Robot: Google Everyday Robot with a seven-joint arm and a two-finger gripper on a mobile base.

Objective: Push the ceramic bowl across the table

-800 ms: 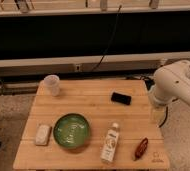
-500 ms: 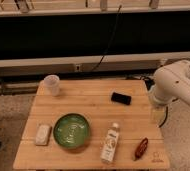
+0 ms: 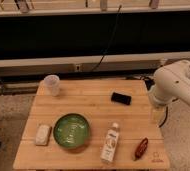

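Observation:
The green ceramic bowl (image 3: 72,131) sits on the light-wood table (image 3: 88,103), at the front left of the middle. It is upright and shows pale swirl lines inside. My white arm (image 3: 175,89) comes in from the right. My gripper (image 3: 156,114) hangs below it, at the table's right edge, well to the right of the bowl and apart from it. It holds nothing that I can see.
A translucent plastic cup (image 3: 51,84) stands at the back left corner. A black flat object (image 3: 121,98) lies at the back right. A white bottle (image 3: 110,143) and a reddish-brown item (image 3: 141,148) lie right of the bowl. A white block (image 3: 42,134) lies left of it.

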